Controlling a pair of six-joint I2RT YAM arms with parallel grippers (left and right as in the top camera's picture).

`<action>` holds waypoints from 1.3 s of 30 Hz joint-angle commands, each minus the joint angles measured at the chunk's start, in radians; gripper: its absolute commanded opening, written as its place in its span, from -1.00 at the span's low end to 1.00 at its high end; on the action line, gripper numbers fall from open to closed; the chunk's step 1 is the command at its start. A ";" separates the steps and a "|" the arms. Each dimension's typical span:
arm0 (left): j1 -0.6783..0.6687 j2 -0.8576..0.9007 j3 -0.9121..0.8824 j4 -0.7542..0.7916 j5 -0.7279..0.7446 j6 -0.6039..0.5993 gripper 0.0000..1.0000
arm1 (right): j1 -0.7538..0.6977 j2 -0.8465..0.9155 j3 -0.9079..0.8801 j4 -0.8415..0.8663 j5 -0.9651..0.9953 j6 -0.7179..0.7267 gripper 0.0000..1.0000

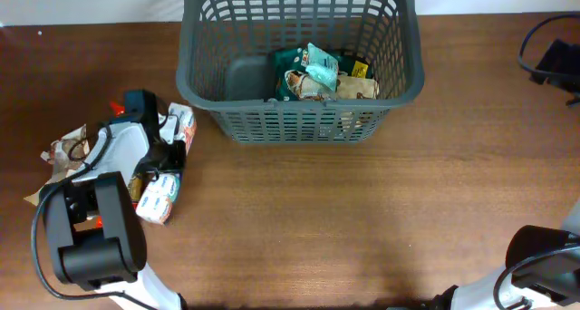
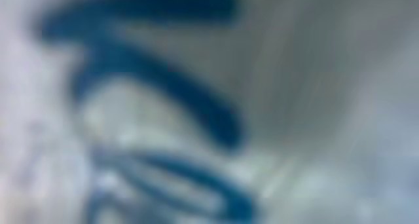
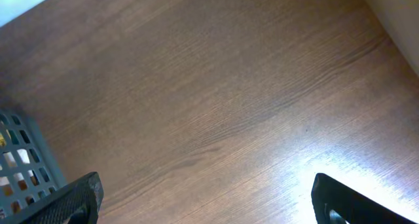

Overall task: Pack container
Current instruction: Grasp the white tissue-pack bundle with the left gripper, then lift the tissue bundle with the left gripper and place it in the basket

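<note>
The container (image 1: 290, 124) is sitting at the middle of the tabletop's (image 1: 362, 219) far edge, and packed packets (image 1: 317, 74) are already lying in its right half, leaving the left half bare. The left gripper (image 1: 165, 156) is reaching down into the loose packets (image 1: 68, 156) clustered near the left edge, right on a white and blue packet (image 1: 159, 199). The arm is hiding its jaws from above, so I cannot tell whether they are gripping anything. The left wrist camera is pressing so close to white wrapping (image 2: 308, 73) that it is showing only thick blue strokes (image 2: 163, 86), too blurred to read. The step in hand is probably picking one packet. To do it well, the arm should be closing on a single wrapper by a firm edge, lifting straight up so its neighbours are not dragged along, and then carrying it over the near rim to the bare left half. The right gripper (image 3: 206, 204) is hanging spread wide and holding nothing over bare wood towards the far right corner, with the container (image 3: 19, 158) off to its side. Green and yellow print is showing on the packed packets, but no brand is legible.
</note>
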 commanded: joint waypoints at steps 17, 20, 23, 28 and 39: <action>-0.026 -0.108 0.890 -0.286 -0.091 0.238 -0.96 | -0.002 -0.012 -0.006 0.003 -0.008 0.008 0.98; -0.114 -0.152 0.970 -0.280 0.014 0.471 -0.96 | -0.002 -0.012 -0.006 0.003 -0.008 0.008 0.98; -0.217 -0.174 0.974 -0.245 0.029 0.636 -0.97 | -0.002 -0.012 -0.006 0.003 -0.008 0.008 0.98; -0.428 -0.146 0.972 -0.187 0.029 0.950 -0.96 | -0.002 -0.012 -0.006 0.003 -0.008 0.008 0.98; -0.539 0.144 0.972 -0.034 0.028 1.029 -0.94 | -0.002 -0.012 -0.006 0.003 -0.008 0.008 0.98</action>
